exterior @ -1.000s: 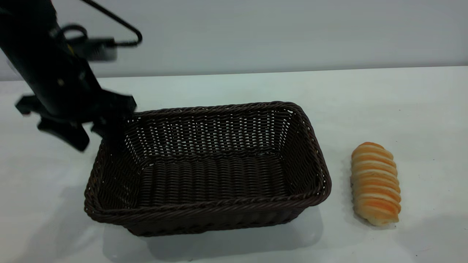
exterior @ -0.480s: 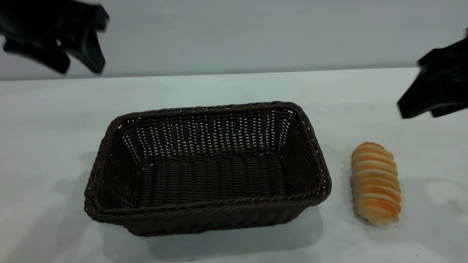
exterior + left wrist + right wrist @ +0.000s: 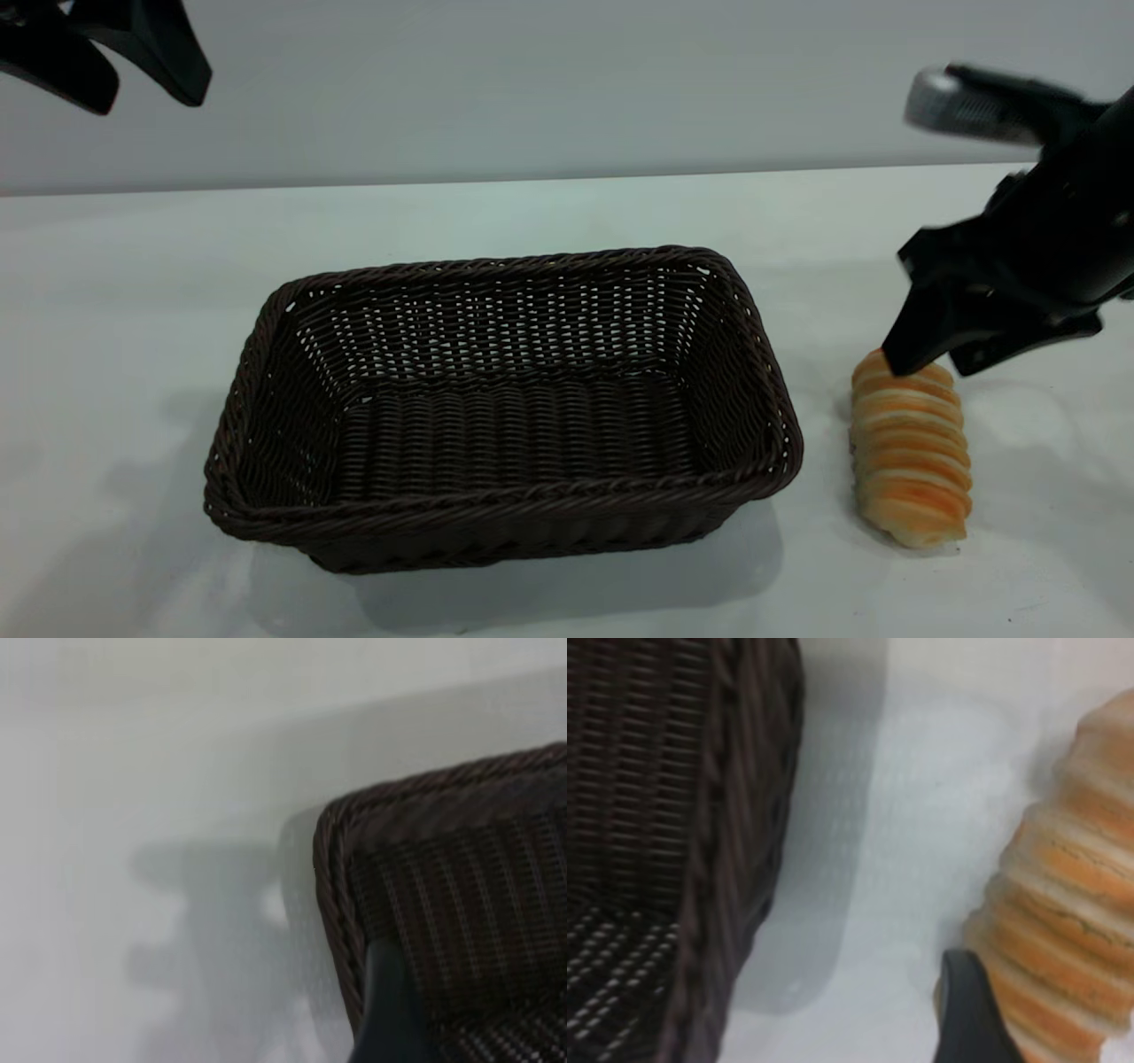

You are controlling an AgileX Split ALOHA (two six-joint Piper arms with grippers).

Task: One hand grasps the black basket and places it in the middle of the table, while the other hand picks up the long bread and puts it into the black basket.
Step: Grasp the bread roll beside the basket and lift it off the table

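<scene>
The long bread (image 3: 910, 446) is lying beside the black basket (image 3: 501, 409), right gripper (image 3: 937, 359) spreading apart over its far end for a grasp, left gripper (image 3: 104, 78) hanging apart, idle.

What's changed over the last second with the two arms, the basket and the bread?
The left claw moved away from the black basket and rose to the upper left corner, open. The right claw came in from the right and dropped, open, to just above the far end of the long bread. Basket and bread stayed put.
</scene>
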